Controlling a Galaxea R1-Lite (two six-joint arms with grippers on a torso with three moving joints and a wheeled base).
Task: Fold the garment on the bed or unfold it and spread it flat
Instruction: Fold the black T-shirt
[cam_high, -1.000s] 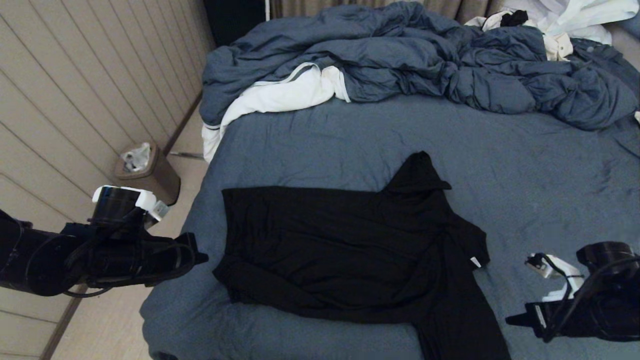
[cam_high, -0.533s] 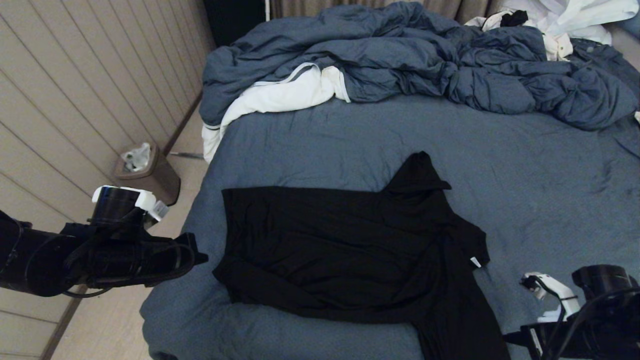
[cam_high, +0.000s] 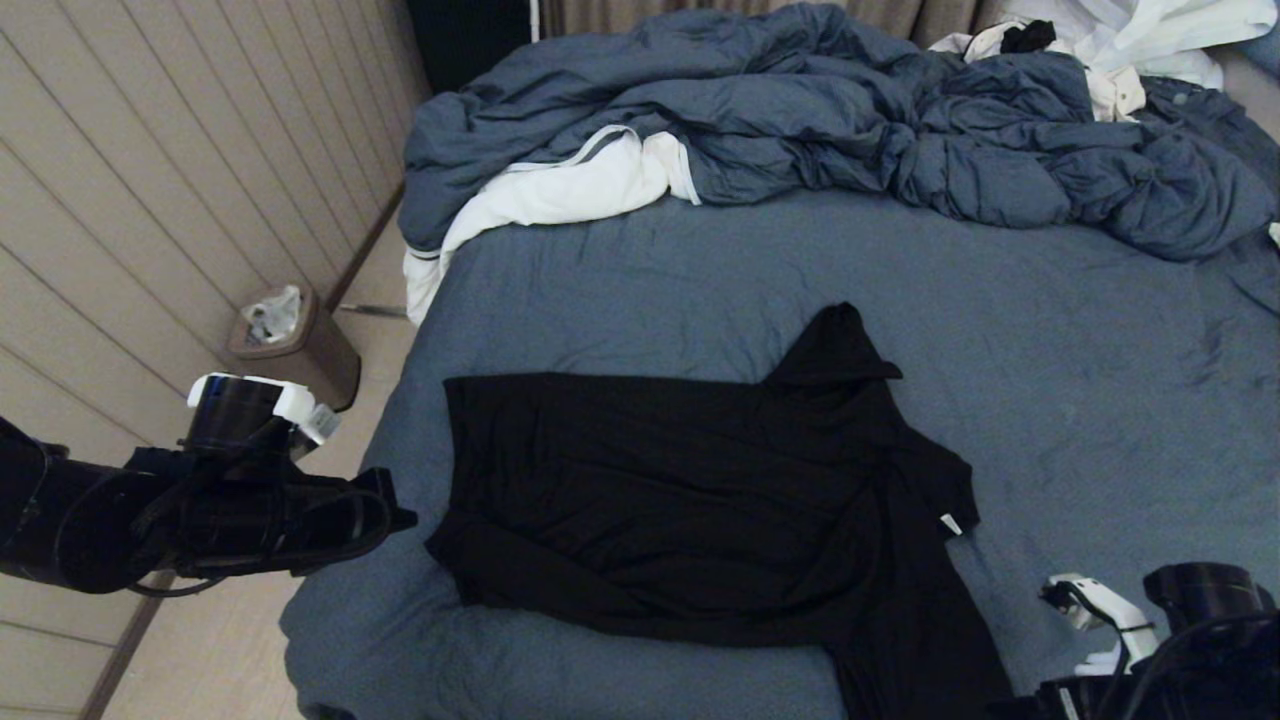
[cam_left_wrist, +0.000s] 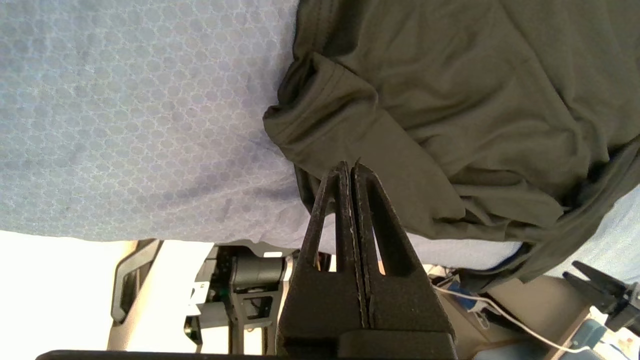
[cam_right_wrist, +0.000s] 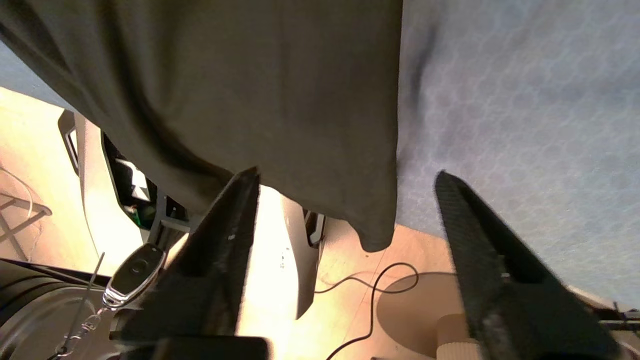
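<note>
The black T-shirt garment (cam_high: 690, 500) lies rumpled and sideways on the near part of the bed (cam_high: 1050, 330). Its plain side shows and no print is visible. One end trails over the bed's front edge (cam_right_wrist: 375, 235). My left gripper (cam_high: 400, 517) hovers just inside the bed's left edge, level with the shirt's near-left corner (cam_left_wrist: 320, 115). Its fingers (cam_left_wrist: 350, 167) are pressed together with nothing between them. My right gripper (cam_right_wrist: 347, 172) is low at the front edge, open, with the hanging shirt end in front of the gap and not touched.
A rumpled blue duvet (cam_high: 800, 110) with white lining (cam_high: 560, 190) fills the far side of the bed. White clothes (cam_high: 1150, 40) are piled at the far right. A bin (cam_high: 290, 345) stands on the floor by the panelled wall (cam_high: 120, 200). A cable (cam_right_wrist: 380, 285) lies on the floor.
My right arm has dropped lower and nearer the bed's front edge, slipping partly out of the head view. The left arm and the shirt have stayed put.
</note>
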